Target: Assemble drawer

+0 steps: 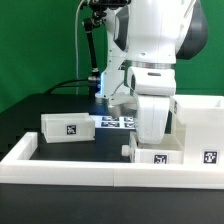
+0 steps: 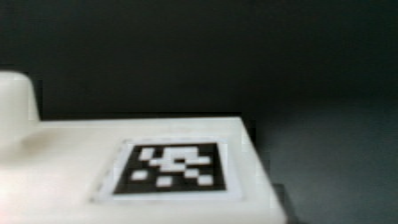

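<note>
Black tabletop fills the scene, edged at the front by a low white wall (image 1: 60, 165). Just behind that wall sits the nearer tray (image 1: 140, 150), its tag (image 1: 160, 157) facing the camera. The gripper (image 1: 148, 138) hangs directly over it, so the tray lies straight below rather than off to either side. The wrist view agrees, showing a white side and tag close under the camera. The arm (image 1: 160, 40) hides the fingers, so I cannot tell whether they are spread or closed. At the exterior view's right stands the casing (image 1: 200, 125), with the nearer tray just beside it; whether they touch is unclear. Farther back, toward the exterior view's left, lies the second tray (image 1: 60, 128), long axis running across the view, and the marker board (image 1: 116, 122) is next to it. Counted: one casing, two trays, one arm. Behind everything hangs a green backdrop (image 1: 30, 50).
</note>
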`<action>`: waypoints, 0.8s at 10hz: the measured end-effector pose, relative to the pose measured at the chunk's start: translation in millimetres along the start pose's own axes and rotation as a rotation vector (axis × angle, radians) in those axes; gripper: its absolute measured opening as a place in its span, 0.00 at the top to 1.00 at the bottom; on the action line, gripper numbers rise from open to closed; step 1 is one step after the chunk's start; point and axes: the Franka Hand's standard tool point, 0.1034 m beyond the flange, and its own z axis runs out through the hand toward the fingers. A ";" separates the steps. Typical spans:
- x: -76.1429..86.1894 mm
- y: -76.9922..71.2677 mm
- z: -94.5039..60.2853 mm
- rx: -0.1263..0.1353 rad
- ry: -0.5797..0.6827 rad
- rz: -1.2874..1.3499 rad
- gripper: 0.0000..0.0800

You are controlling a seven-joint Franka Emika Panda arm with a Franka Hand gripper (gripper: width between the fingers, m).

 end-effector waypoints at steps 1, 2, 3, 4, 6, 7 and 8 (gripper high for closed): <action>2.9 -0.3 0.1 0.001 0.001 0.008 0.95; 4.3 -0.7 0.6 0.002 0.001 0.019 0.95; 5.9 -0.4 0.9 0.000 0.002 0.022 0.95; 8.4 -0.1 1.1 -0.003 0.002 0.027 0.95; 8.8 0.1 1.0 -0.005 -0.006 0.027 0.95; 6.5 -0.5 1.5 -0.004 -0.004 0.034 0.95; 1.9 -1.1 2.0 -0.002 -0.004 0.044 0.95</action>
